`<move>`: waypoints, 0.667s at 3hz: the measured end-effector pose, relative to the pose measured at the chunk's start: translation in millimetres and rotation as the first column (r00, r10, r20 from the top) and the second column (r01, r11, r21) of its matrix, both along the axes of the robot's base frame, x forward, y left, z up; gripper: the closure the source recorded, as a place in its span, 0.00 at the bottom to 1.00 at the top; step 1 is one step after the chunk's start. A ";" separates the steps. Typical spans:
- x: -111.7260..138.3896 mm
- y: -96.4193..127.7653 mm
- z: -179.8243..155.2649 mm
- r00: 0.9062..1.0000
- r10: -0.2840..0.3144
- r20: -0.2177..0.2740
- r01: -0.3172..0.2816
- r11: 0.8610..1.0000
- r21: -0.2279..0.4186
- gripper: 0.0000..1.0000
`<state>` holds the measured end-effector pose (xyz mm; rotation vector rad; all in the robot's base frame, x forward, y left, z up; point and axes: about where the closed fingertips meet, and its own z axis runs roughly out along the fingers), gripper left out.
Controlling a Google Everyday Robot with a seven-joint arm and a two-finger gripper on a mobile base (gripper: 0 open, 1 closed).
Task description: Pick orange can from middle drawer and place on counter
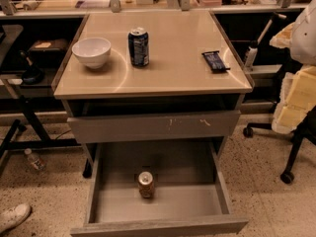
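The orange can [145, 184] stands upright on the flat bottom of the open middle drawer [103, 201], near the middle, a little towards its front. The drawer is pulled far out at the bottom of the grey cabinet. The counter [173, 63] is the glossy beige top of that cabinet, above the can. My gripper shows at the right edge of the camera view; no fingers are near the can or the drawer.
On the counter stand a white bowl [92, 52] at the left, a dark blue can [138, 46] in the middle and a dark snack bar [216, 61] at the right. A scratched grey drawer front [153, 126] sits above the open drawer. An office chair [296, 132] stands at the right.
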<state>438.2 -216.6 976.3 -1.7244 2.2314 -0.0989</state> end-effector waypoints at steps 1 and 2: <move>0.0 0.0 -0.2 1.000 0.000 0.000 0.000 1.000 0.000 0.00; -5.1 7.6 -39.3 0.999 0.005 -0.052 -0.003 0.999 0.044 0.00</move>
